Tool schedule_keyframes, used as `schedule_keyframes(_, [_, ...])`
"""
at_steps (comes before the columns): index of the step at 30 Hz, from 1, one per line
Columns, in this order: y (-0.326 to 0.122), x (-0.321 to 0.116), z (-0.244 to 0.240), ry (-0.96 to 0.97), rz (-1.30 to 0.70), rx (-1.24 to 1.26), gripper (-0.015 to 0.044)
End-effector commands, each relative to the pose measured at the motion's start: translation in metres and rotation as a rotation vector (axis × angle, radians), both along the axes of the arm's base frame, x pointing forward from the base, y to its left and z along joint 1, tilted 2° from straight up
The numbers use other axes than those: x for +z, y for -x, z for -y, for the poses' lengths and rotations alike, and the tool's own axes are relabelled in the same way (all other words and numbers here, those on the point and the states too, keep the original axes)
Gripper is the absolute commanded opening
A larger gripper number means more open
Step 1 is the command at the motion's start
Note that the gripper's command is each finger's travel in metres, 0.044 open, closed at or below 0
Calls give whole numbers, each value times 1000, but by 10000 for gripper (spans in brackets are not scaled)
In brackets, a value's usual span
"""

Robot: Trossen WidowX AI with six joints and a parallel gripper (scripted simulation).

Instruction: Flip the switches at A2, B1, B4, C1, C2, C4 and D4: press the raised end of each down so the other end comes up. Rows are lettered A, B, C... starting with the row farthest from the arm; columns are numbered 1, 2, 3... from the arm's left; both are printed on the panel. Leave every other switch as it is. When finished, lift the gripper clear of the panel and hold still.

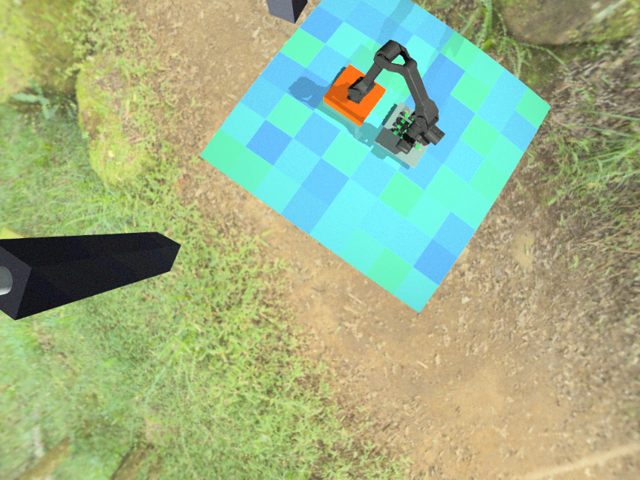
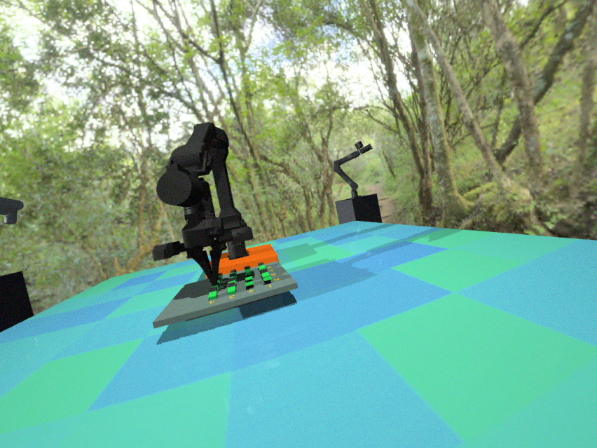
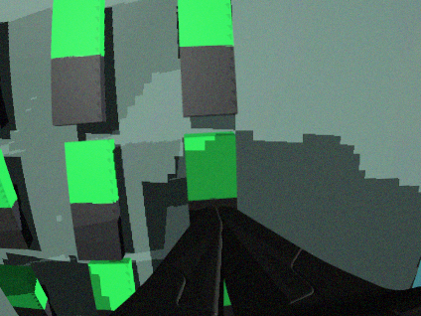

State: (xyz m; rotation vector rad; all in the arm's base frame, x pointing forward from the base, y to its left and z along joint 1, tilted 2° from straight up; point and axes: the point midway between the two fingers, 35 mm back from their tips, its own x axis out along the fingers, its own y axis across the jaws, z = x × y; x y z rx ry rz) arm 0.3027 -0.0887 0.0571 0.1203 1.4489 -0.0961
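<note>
The grey panel bears rows of rocker switches with green far halves and dark near halves. My gripper is shut and empty. Its tips are at the dark near half of switch B4, seeming to touch it. Switch A4 is just beyond, with A3 and B3 to the left in the wrist view. C4 is mostly hidden under the fingers, and the D row is out of the wrist view. Which end of B4 is raised is unclear.
The arm stands on an orange base block behind the panel. The blue-green table carries both. Off the table stand dark pedestals, one bearing another arm. The gripper's shadow falls right of B4.
</note>
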Motion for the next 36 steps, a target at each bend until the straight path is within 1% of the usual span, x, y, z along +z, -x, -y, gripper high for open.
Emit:
schedule_keyframes(1, [1,-4,-1,-6,-9,2,0])
schedule_keyframes(5, [1,-5,-1,-6,-9,2,0])
schedule_keyframes(7, [0,7,0,1,-8,1,0])
schedule_keyframes(11, [5,54,0,-6,-33,3,0])
schedule_keyframes(13, [6,63,0,-10,-35,3,0])
schedule_keyframes(16, [6,63,0,-10,-35,3,0])
schedule_keyframes(18, [5,63,-10,-10,-35,3,0])
schedule_keyframes(23, [9,64,-82,-16,-36,3,0])
schedule_keyframes(25, [13,65,-101,-18,-35,3,0])
schedule_keyframes(31, [13,62,-103,-18,-37,3,0])
schedule_keyframes(34, [10,32,-104,-21,-59,4,0])
schedule_keyframes(36, [10,30,-104,-22,-61,4,0])
